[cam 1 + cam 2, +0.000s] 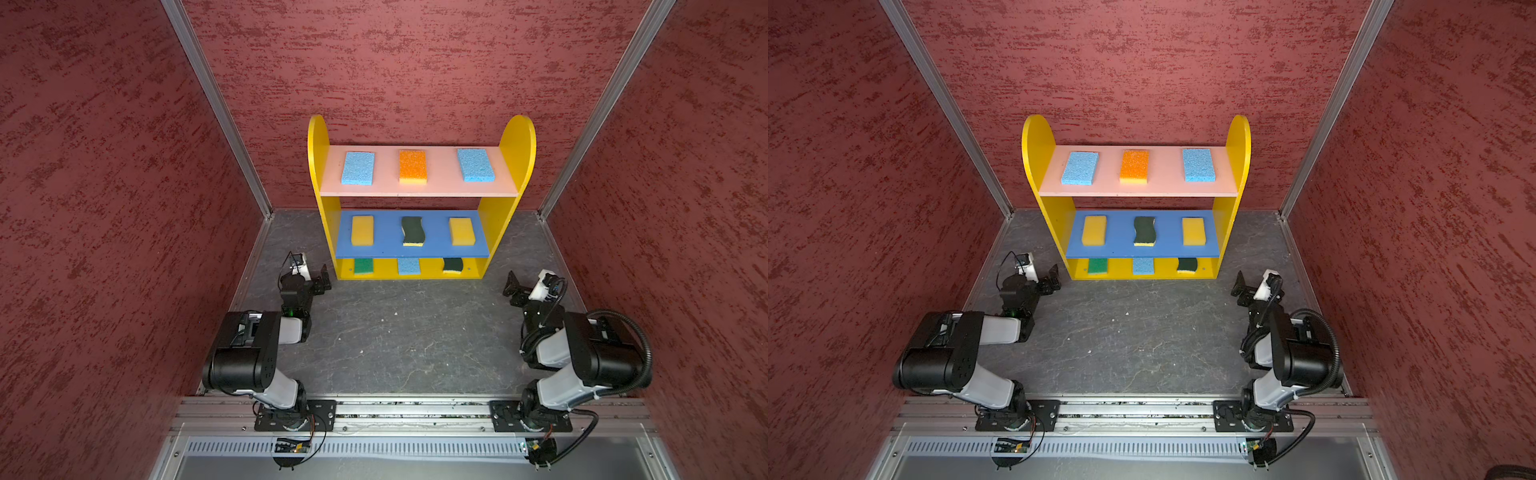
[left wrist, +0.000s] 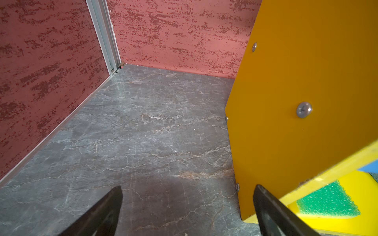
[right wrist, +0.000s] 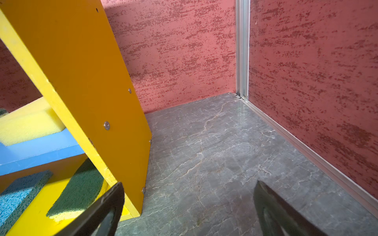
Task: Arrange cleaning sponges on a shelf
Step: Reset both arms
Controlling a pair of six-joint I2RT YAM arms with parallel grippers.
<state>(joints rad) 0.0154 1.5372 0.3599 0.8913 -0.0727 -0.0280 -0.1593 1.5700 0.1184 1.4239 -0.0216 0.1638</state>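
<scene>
Left gripper (image 2: 188, 186): jaws wide, empty, just beside the shelf (image 1: 517, 145), left panel.
Right gripper (image 3: 189, 182): same, spread, nothing held, by the right panel.
Pink top board (image 1: 384, 183): light blue sponge (image 1: 358, 168), orange-topped sponge (image 1: 412, 166), second light blue sponge (image 1: 475, 165).
Blue middle board (image 1: 386, 245): yellow sponge (image 1: 362, 230), dark green wavy sponge (image 1: 412, 231), second yellow sponge (image 1: 461, 231).
Yellow bottom board (image 1: 388, 270): bright green sponge (image 1: 363, 266), third light blue sponge (image 1: 409, 266), second wavy sponge (image 1: 453, 265).
Floor (image 1: 395, 332): grey, marbled.

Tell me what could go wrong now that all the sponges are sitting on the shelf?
1. The left fingers, open, sit right beside a side panel of the shelf; a swing toward it might knock the shelf and jolt everything on it.
2. The right fingers are just as near the opposite panel, by the dark green sponge lying near the front edge of the bottom board; a bump might push it out.
</scene>
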